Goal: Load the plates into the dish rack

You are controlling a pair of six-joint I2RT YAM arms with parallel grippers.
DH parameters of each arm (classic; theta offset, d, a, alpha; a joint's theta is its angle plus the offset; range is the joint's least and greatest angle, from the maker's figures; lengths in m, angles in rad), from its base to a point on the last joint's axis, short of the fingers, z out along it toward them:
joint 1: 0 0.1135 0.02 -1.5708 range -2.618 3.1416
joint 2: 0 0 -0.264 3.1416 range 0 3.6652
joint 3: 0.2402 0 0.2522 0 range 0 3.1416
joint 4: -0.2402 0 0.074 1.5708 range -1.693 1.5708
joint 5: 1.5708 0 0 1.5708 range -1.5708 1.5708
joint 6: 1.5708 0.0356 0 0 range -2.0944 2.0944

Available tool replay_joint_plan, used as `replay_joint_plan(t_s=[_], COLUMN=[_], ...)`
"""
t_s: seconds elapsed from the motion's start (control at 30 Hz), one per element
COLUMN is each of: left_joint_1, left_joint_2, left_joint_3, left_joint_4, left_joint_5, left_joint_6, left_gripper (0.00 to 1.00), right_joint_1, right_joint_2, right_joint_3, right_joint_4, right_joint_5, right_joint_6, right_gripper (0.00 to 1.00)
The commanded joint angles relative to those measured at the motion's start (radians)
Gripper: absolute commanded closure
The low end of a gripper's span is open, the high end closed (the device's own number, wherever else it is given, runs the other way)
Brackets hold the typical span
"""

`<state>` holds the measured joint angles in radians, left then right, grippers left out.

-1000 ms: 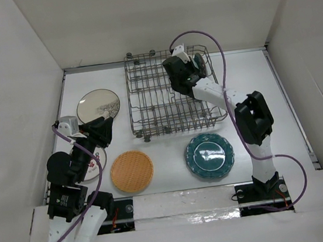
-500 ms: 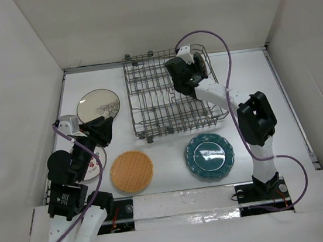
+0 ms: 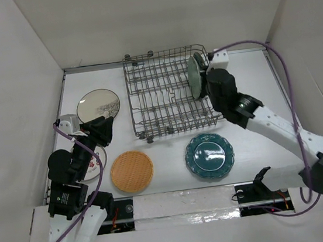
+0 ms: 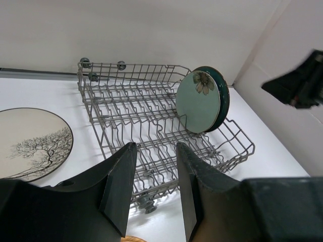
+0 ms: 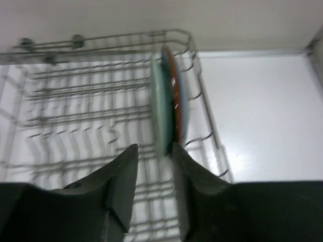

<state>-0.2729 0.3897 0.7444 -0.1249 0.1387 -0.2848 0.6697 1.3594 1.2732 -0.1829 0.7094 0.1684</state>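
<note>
The grey wire dish rack (image 3: 158, 97) stands at the back middle. A pale mint plate with a flower (image 4: 198, 99) and a dark teal plate (image 4: 223, 101) stand upright together at its right end (image 3: 196, 76). My right gripper (image 3: 211, 80) is open and empty just right of them; its wrist view shows the mint plate (image 5: 160, 101) edge-on beyond the gripper (image 5: 154, 171). On the table lie the cream tree plate (image 3: 97, 105), the orange plate (image 3: 132, 171) and the scalloped teal plate (image 3: 210, 156). My left gripper (image 3: 105, 129) is open and empty above the partly hidden white plate (image 3: 96, 164).
White walls enclose the table on the left, back and right. The right forearm (image 3: 274, 125) crosses the right side above the table. The rack's slots left of the two plates hold nothing (image 4: 136, 101). The left wrist view shows its own gripper (image 4: 154, 191) facing the rack.
My right gripper has pulled back from inside the rack to the right and let go of the plate. The mint and dark teal plates now stand free. The left arm has not moved.
</note>
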Motion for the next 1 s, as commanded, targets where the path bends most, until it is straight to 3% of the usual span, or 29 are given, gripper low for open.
replay_joint_plan(t_s=[0.0,0.03,0.1,0.17,0.23,0.27,0.3,0.37,0.43,0.53,0.63,0.97], left_joint_1=[0.004,0.004,0.004,0.004,0.004,0.004,0.004,0.004,0.004,0.004,0.004,0.004], left_joint_2=[0.0,0.005,0.008,0.009,0.012,0.012,0.012,0.012,0.02,0.024,0.028,0.043], left_joint_3=[0.013,0.013,0.015,0.015,0.016,0.016,0.016,0.015,0.015,0.015,0.013,0.012], left_joint_4=[0.039,0.041,0.041,0.039,0.038,0.034,0.034,0.034,0.033,0.031,0.033,0.036], left_joint_5=[0.013,0.015,0.016,0.009,-0.008,-0.013,-0.019,-0.024,-0.024,-0.017,-0.019,0.001], left_joint_6=[0.01,0.01,0.009,0.009,0.009,0.01,0.009,0.009,0.01,0.009,0.009,0.01], left_gripper=[0.66,0.67,0.71,0.85,1.0,1.0,1.0,1.0,0.98,0.87,0.82,0.79], right_joint_1=[0.065,0.083,0.157,0.215,0.312,0.345,0.375,0.424,0.436,0.465,0.465,0.455], right_joint_2=[-0.156,-0.184,-0.23,-0.236,-0.204,-0.185,-0.166,-0.088,-0.022,0.104,0.194,0.414], right_joint_3=[-0.179,-0.214,-0.303,-0.392,-0.44,-0.458,-0.477,-0.491,-0.508,-0.52,-0.54,-0.474], right_joint_4=[0.079,0.069,0.04,0.075,0.121,0.164,0.172,0.242,0.293,0.397,0.511,0.632], right_joint_5=[-0.306,-0.365,-0.5,-0.601,-0.698,-0.702,-0.697,-0.692,-0.749,-0.765,-0.766,-0.775], right_joint_6=[0.058,0.087,0.132,0.213,0.285,0.296,0.305,0.353,0.417,0.497,0.59,0.674], right_gripper=[0.81,1.0,1.0,1.0,0.87,0.76,0.52,0.37,0.31,0.31,0.31,0.39])
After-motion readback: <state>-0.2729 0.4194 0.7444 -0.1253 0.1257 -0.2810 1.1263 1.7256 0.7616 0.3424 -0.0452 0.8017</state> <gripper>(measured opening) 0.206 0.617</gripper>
